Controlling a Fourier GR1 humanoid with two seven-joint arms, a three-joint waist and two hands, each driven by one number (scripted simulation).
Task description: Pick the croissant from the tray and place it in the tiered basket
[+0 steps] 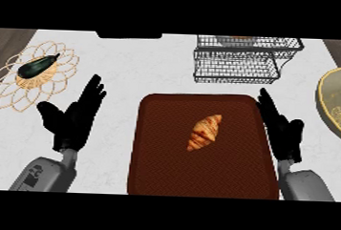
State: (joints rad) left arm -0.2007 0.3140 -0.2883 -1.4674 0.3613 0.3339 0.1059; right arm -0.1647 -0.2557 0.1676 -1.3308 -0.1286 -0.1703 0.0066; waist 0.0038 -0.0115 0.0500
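Golden flaky croissant (pixel 205 132) on brown tray (pixel 158 150): probably light, crushable; best grasped mid-body. Both robot hands (pixel 76 116) (pixel 282 125) flat-fingered, empty.

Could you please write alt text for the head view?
A croissant lies on a dark brown tray, flanked by the open left hand and open right hand; a wire tiered basket stands beyond the tray.

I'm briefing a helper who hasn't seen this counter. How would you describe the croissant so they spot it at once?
Find the large dark brown tray in the middle of the counter, between the two black hands. The croissant lies alone near its centre, tilted diagonally. It is golden-orange and ridged, unlike the dark eggplant on the woven mat at far left.
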